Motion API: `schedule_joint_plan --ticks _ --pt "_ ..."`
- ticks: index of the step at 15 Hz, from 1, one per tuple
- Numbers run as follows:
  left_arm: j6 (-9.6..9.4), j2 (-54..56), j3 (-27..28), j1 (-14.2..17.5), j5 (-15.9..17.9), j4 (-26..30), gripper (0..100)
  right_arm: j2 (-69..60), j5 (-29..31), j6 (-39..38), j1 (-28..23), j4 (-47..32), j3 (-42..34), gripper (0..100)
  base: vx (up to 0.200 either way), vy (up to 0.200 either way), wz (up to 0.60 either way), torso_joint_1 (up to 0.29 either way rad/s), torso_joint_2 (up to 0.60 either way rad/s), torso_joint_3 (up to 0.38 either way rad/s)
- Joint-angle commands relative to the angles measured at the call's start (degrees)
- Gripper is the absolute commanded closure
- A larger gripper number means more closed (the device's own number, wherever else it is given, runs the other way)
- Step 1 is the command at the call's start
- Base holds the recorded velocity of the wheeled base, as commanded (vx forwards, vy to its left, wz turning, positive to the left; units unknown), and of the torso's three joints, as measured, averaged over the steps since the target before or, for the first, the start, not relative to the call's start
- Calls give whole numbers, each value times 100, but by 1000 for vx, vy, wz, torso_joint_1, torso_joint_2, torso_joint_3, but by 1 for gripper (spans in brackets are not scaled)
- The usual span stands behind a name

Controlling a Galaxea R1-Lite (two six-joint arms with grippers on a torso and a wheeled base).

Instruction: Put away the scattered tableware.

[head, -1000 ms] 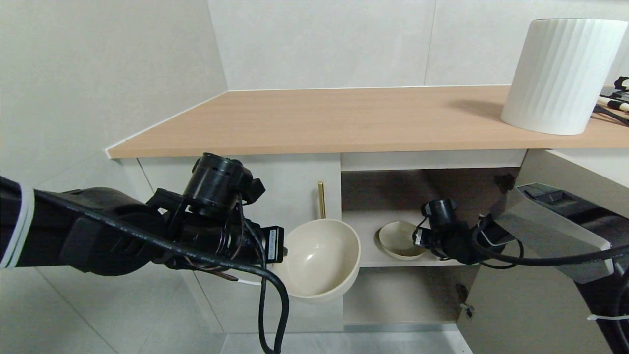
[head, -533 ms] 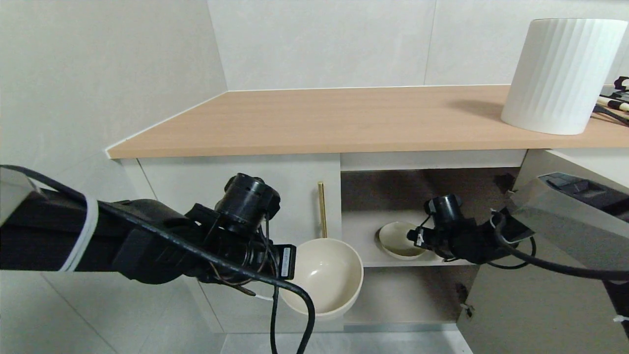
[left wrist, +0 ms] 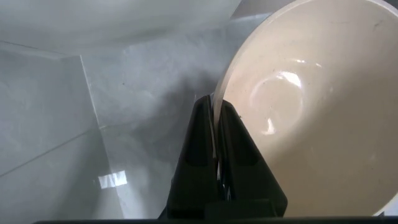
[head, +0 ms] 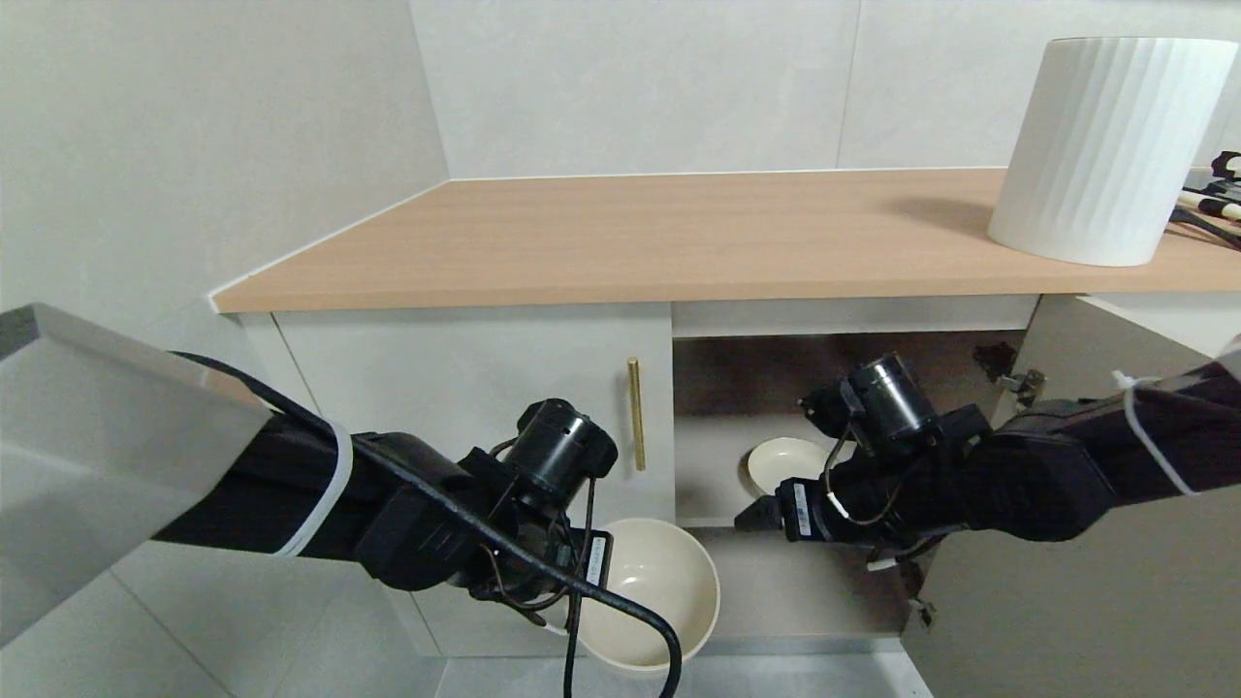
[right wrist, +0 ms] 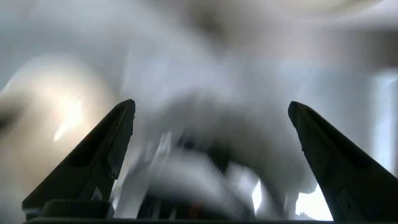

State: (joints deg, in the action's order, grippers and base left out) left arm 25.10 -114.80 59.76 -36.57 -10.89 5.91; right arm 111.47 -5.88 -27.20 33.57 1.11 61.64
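1. Two pale pieces of tableware are in sight: a bowl [head: 652, 603] and a smaller dish [head: 787, 463].
2. Left tool [head: 593, 562] is clamped on the bowl's rim; in the left wrist view its fingers [left wrist: 200, 134] pinch the thin edge of the bowl [left wrist: 311, 106], one on each side.
3. Bowl hangs low in front of the cabinet [head: 853, 315], tilted, its opening facing up and outward, at the edge of the shut door [head: 465, 388] with the brass handle [head: 635, 412].
4. Dish lies on the shelf [head: 708, 475] inside the open compartment.
5. Right tool [head: 761, 514] sits at the shelf's front edge, just below the dish; its fingers [right wrist: 99, 155] are spread wide and hold nothing.
6. Worktop [head: 630, 233] above carries a white ribbed canister [head: 1115, 145] at its right end.
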Motion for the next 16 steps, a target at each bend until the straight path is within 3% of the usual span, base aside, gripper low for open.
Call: schedule_joint_plan --ticks 1,4,8,13,16 --pt "12 -34 10 -25 -10 6 100 -679 -107 92 484 -296 -73 0 0 0 0 0 0 0" --pt "21 28 1 -78 -10 6 100 -706 210 408 782 -383 -257 0 0 0 0 0 0 0" --pt "30 186 -17 -192 -10 6 100 -117 1062 435 1064 -260 -213 0 0 0 0 0 0 0" --pt "21 318 -52 -298 -10 24 100 305 1528 215 1064 443 -152 0 0 0 0 0 0 0" --pt "30 309 -52 -307 -10 68 100 349 1537 171 1064 460 -134 0 0 0 0 0 0 0"
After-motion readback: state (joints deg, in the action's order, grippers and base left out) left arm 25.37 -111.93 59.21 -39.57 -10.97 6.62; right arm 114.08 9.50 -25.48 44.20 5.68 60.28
